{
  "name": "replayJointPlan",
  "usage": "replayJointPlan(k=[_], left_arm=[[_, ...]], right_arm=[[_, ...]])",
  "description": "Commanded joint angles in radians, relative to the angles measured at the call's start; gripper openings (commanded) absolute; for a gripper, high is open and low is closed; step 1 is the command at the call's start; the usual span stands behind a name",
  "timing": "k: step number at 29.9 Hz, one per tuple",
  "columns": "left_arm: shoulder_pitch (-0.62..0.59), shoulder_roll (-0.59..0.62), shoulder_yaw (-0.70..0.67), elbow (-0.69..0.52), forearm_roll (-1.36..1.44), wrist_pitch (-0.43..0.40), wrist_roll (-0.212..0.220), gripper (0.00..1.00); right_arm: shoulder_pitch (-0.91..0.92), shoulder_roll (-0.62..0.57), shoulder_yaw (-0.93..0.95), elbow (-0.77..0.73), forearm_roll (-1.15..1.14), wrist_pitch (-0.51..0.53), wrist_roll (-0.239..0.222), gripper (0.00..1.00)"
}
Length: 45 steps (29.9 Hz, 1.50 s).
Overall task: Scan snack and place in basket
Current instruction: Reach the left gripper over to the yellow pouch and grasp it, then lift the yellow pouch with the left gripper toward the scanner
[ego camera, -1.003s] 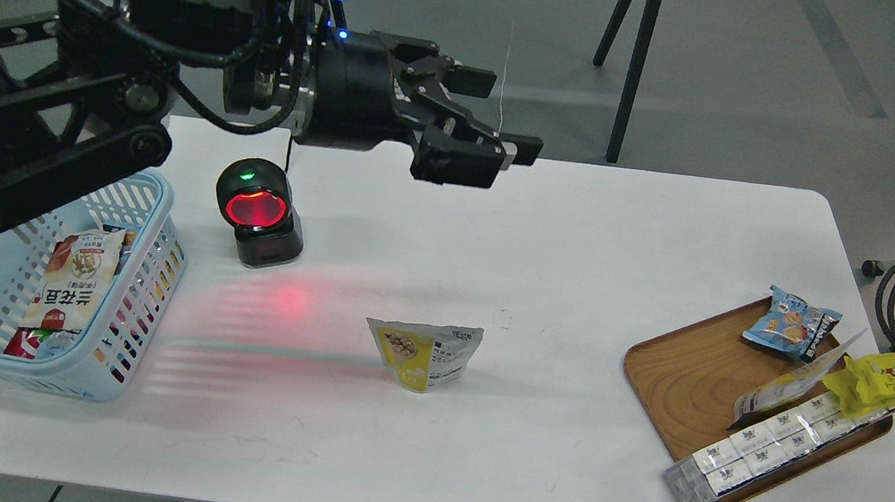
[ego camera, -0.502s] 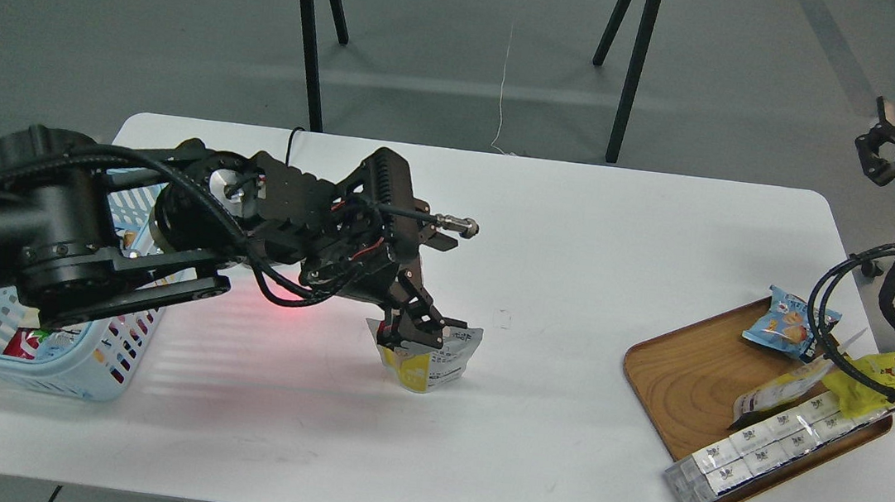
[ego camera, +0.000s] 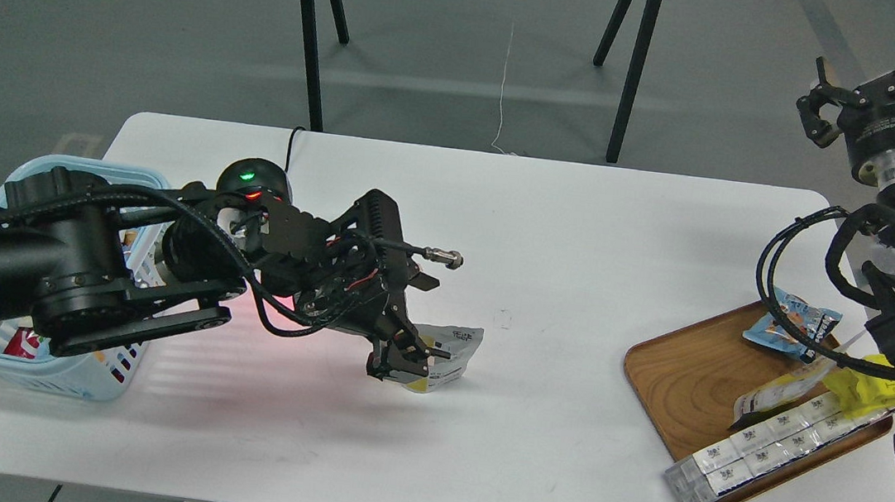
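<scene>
The snack is a yellow and white pouch standing near the middle of the white table. My left gripper is down over the pouch's left half and hides it. Its jaws are closing, one finger on each side of the pouch, which still rests on the table. The light blue basket stands at the table's left edge, mostly behind my left arm, with packets inside. My right gripper is open and empty, raised high beyond the table's far right corner.
A black barcode scanner with a green light stands behind my left arm and throws a red glow on the table. A brown wooden tray at the right holds a blue packet, a bright yellow packet and a row of white packs.
My left gripper dropped from high above onto the snack and has sunk lower around it. My right arm has moved sideways further into view at the top right.
</scene>
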Motion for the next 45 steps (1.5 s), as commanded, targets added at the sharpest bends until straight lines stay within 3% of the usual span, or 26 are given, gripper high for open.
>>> replayJointPlan(k=[1,7,14,20,32,45], left_arm=[[0.002,-0.003,0.0,0.014,0.0,0.002,0.0,0.48],[0.018,-0.003,0.0,0.015,0.0,0.0,0.0,0.4],[0.028,0.007,0.0,0.015,0.0,0.0,0.004,0.08],[0.027,0.005,-0.003,0.011,0.0,0.0,0.004,0.01],[0.018,0.098,-0.015,-0.091,0.0,0.043,-0.002,0.0],[0.014,0.371,-0.026,-0.091,0.0,0.149,-0.104,0.0]], right_arm=[[0.01,0.0,0.0,0.0,-0.002,0.0,0.0,0.99],[0.025,-0.001,0.0,0.0,0.0,0.0,-0.001,0.99],[0.037,-0.001,-0.002,-0.003,-0.002,0.0,-0.001,0.99],[0.039,-0.001,-0.002,-0.008,-0.002,0.0,-0.001,0.99],[0.037,-0.014,-0.002,-0.005,-0.002,0.0,0.0,0.99],[0.008,-0.026,-0.008,-0.002,-0.002,0.0,0.003,0.99]])
